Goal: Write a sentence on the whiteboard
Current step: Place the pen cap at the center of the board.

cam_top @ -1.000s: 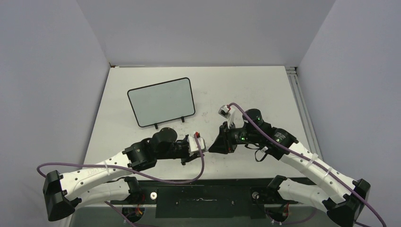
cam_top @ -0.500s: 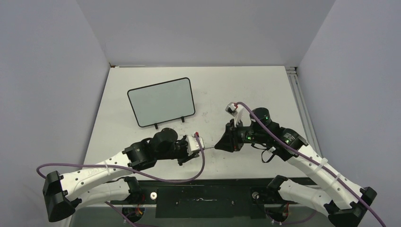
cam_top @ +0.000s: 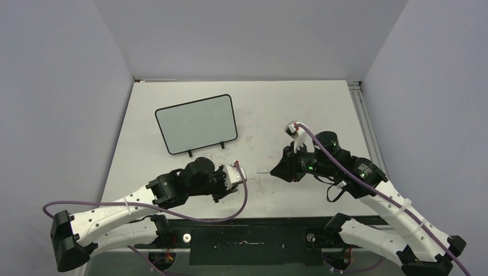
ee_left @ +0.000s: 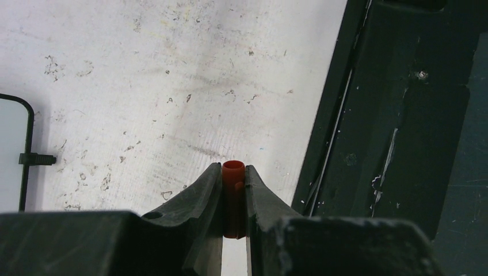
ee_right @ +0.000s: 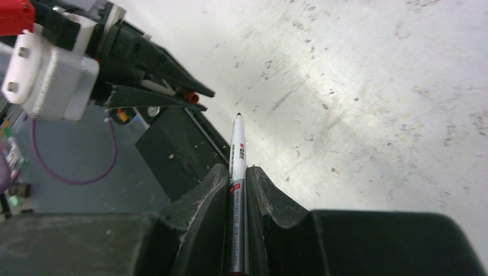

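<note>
**Near edge, bottom of the top view**
- Black metal rail point(cam_top: 247, 244) along the table's front, carrying both arm bases.
- White-and-black left arm point(cam_top: 115, 210), lower left, reaching toward centre; a purple cable point(cam_top: 190, 215) loops below it.
- White-and-black right arm point(cam_top: 380, 195), lower right, reaching toward centre.

**Middle of the table**
- Left gripper point(ee_left: 233, 172): black fingers pressed onto a small red plastic pen cap point(ee_left: 233, 198), which stands between them with its open end outward. It is held above the scuffed white tabletop point(cam_top: 299, 109), close to the rail.
- Right gripper point(ee_right: 237, 172): black fingers pinching a slim white marker pen point(ee_right: 236, 149) with printed lettering on the barrel. The dark tip is bare and extends past the fingertips.
- In the right wrist view the tip points toward the left gripper at upper left, where the red cap shows at the fingertips. Tip and cap are apart.
- In the top view the two grippers face each other just below centre, with a stretch of bare table between them.

**Farther back, upper left of centre in the top view**
- Small rectangular whiteboard point(cam_top: 195, 123): pale glossy face, thin black frame with rounded corners, two small black feet on its near edge.
- It rests on the table, turned slightly, well apart from both grippers.
- One corner and one foot also show at the left edge of the left wrist view.

**Far end and sides**
- Plain grey walls point(cam_top: 247, 34) enclosing the table.
</note>
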